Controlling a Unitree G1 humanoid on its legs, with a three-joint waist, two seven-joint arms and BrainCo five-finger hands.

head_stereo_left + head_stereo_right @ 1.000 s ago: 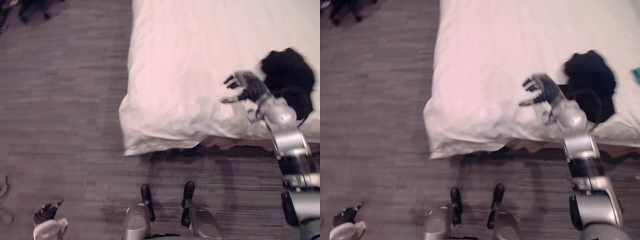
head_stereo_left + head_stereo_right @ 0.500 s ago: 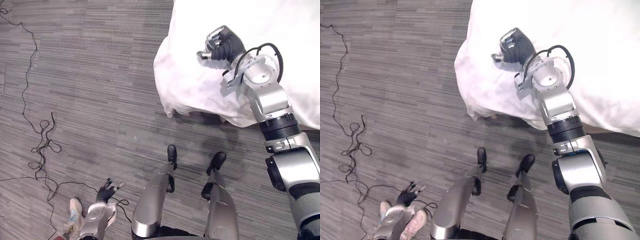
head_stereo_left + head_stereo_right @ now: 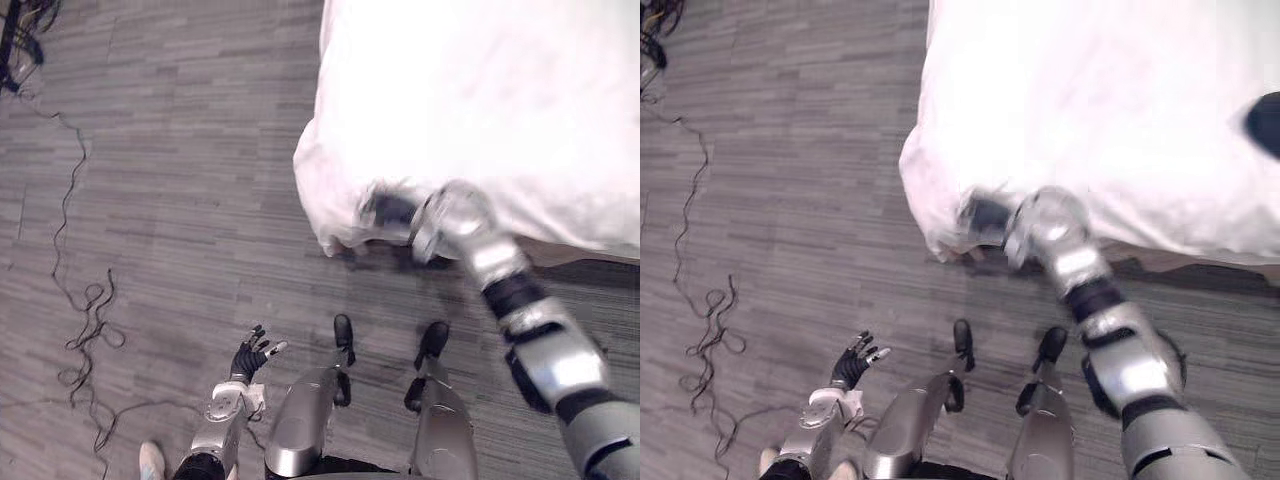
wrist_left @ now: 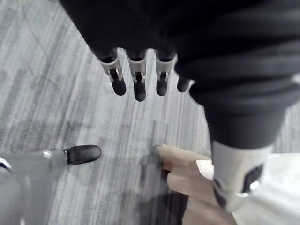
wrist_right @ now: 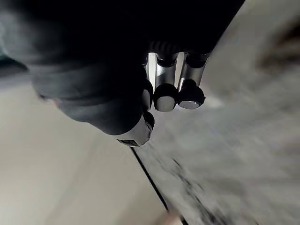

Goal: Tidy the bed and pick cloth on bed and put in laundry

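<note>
Fingers (image 4: 139, 79) of left hand (image 3: 246, 358) spread, empty, low over floor (image 3: 170, 200); right hand (image 3: 985, 218) at bed (image 3: 480, 90) corner, closed; black cloth (image 3: 1266, 122) on bed, well apart from both, likely light, limp, so pinch a raised fold

Left hand (image 3: 250, 357): low at near left, out ahead of a short stretch of left arm (image 3: 218, 420) that rises from the near edge. Fingers (image 4: 137, 77) straight and slightly fanned, dark tips pointing away from the body. Thumb (image 3: 276, 347) set apart to the right. Nothing in it.

Right arm (image 3: 545, 355): enters at near right and slants far and leftward to mid-scene. Silver wrist (image 3: 455, 215) turned to the left. Right hand (image 3: 385, 212) at its end, dark cover showing, pointing left. It is closed.
</note>
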